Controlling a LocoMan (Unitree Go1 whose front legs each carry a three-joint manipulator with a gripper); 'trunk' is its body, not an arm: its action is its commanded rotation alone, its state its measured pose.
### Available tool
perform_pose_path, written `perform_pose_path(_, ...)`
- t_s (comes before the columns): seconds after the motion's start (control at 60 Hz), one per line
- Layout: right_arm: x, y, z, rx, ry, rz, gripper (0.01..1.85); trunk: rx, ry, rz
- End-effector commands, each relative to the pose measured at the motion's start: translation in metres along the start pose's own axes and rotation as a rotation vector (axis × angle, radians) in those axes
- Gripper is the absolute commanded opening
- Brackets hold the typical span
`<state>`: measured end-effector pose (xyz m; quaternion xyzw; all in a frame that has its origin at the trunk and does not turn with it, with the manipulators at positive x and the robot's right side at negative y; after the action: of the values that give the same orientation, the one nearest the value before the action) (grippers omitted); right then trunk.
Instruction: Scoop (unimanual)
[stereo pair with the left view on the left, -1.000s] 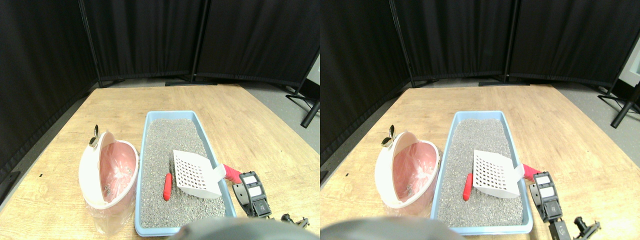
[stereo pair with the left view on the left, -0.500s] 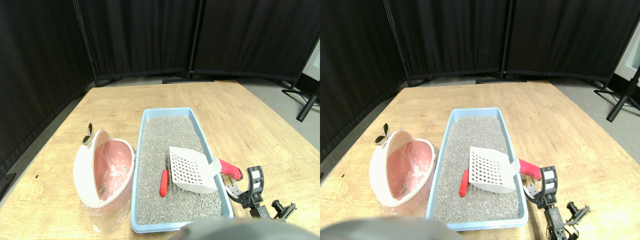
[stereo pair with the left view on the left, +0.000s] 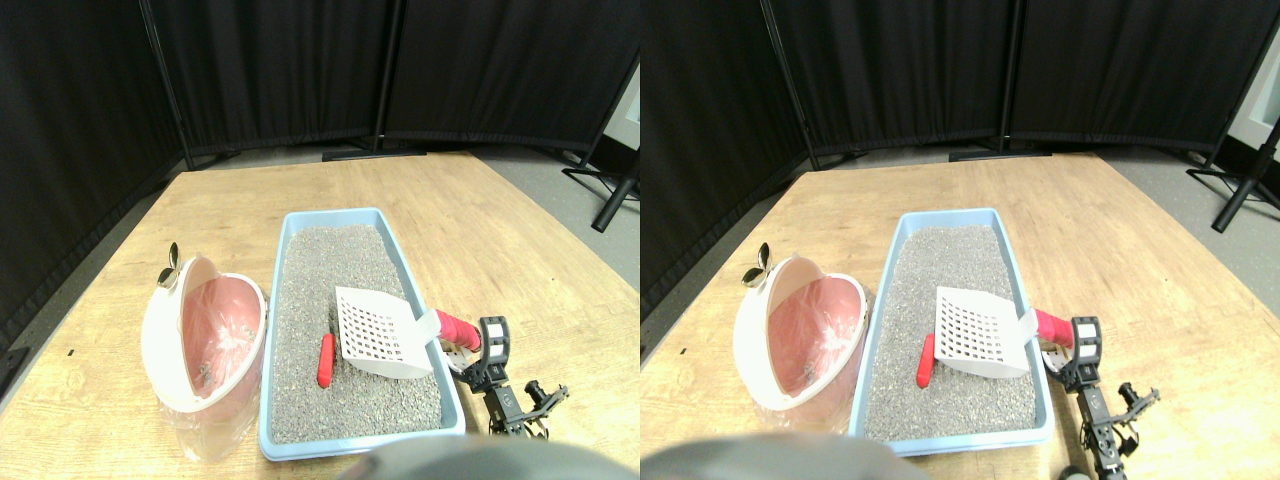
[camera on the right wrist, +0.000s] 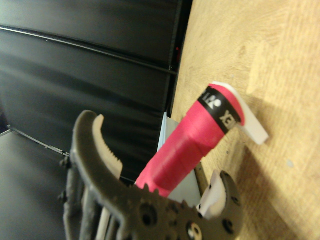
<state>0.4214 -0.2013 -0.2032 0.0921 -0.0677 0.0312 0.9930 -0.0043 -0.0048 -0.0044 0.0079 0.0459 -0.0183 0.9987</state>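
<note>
A white slotted scoop (stereo pair with the left view on the left: 375, 330) lies in the grey litter of the blue tray (stereo pair with the left view on the left: 449, 392). Its red wrapped handle (stereo pair with the left view on the left: 455, 328) sticks out over the tray's right rim. My right gripper (stereo pair with the left view on the left: 478, 352) is at the handle's outer end, on the wooden table side of the rim. In the wrist view the red handle (camera on the right wrist: 192, 140) runs between the two dark toothed jaws of the gripper (camera on the right wrist: 152, 147), which stand wide apart and open, with gaps on both sides. A small red piece (stereo pair with the left view on the left: 325, 360) rests on the litter just left of the scoop.
A white bin with a pink liner (stereo pair with the left view on the left: 205, 335) stands tilted against the tray's left side, with a metal clip (stereo pair with the left view on the left: 168, 266) on its far rim. Black curtain panels (stereo pair with the left view on the left: 300, 70) close the back. A black stand leg (stereo pair with the left view on the left: 600, 195) crosses the floor at the right.
My gripper has moved forward and left to the handle's end and turned, so its jaws now flank the handle. The whole picture has also shifted slightly.
</note>
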Motion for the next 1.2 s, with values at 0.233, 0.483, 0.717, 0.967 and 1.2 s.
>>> perform_pose_path(0.233,0.016,0.005,0.001,-0.003,-0.002,-0.014,0.9,-0.025,0.025,0.01)
perform_pose_path(0.483,0.027,0.002,0.003,-0.008,0.015,-0.018,0.9,-0.023,0.02,0.002)
perform_pose_path(0.717,0.034,0.0,0.001,0.008,0.039,-0.022,0.9,-0.024,0.021,-0.001)
perform_pose_path(0.967,0.039,-0.001,-0.004,0.042,0.071,-0.034,0.89,-0.027,0.024,0.002)
perform_pose_path(1.2,0.042,0.0,-0.007,0.065,0.044,-0.024,0.56,-0.032,0.024,0.009)
